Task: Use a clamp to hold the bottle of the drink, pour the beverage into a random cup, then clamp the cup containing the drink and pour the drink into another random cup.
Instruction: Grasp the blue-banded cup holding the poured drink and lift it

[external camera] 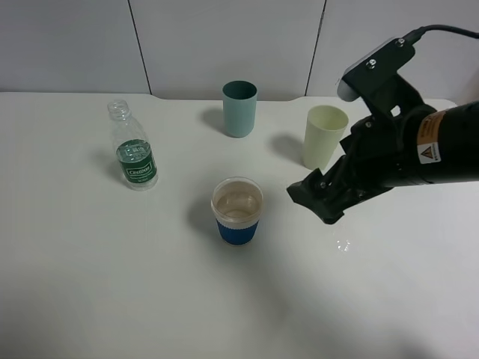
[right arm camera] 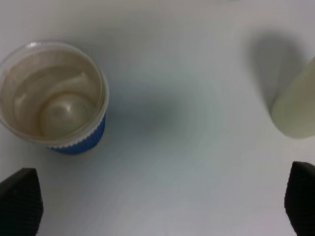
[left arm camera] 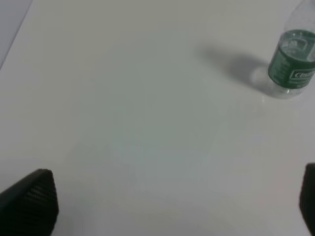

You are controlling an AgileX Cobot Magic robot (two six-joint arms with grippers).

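**Pouring task: nothing held, cup-to-cup pour outstanding**

1. Left gripper [left arm camera: 162, 201]: spread, empty.
2. Blue-sleeved cup [external camera: 237, 211]: mid-table; we cannot tell its contents.
3. Right gripper [external camera: 322, 198]: spread, empty, beside it.
4. Bottle [external camera: 133, 149]: upright, uncapped, left.
5. Cream cup [external camera: 325, 136], teal cup [external camera: 239, 108]: farthest.

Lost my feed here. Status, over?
Left gripper open, empty. Right gripper open, near blue-sleeved cup. Bottle upright, far left. Nothing between jaws and cup.

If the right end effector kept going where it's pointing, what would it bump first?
Probably the bare table, in the gap between the blue-sleeved cup and the cream cup. The open right end effector aims down there; exact depth is unclear.
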